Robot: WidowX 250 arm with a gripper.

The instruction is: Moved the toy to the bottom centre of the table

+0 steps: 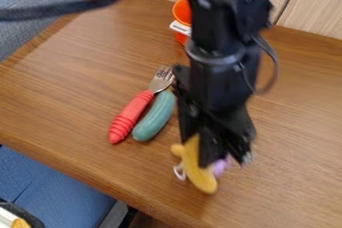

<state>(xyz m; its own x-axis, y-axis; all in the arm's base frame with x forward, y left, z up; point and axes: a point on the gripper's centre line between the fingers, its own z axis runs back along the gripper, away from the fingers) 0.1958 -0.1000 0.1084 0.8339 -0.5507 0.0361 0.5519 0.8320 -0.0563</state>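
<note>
At the frame's lower centre, the yellow-and-purple toy [200,174] is partly hidden by the jaws [226,158]; whether they pinch it, I cannot tell. Left of them, a red-handled fork [131,116] lies beside a teal piece [155,116]. Upper centre, the arm [224,27] partly covers an orange cup [180,12] with a white strip [180,27].

Slanted downward view from above the table [87,87]

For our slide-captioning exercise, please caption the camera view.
Gripper at a yellow toy near the table edge, fork and orange cup farther back.
</note>
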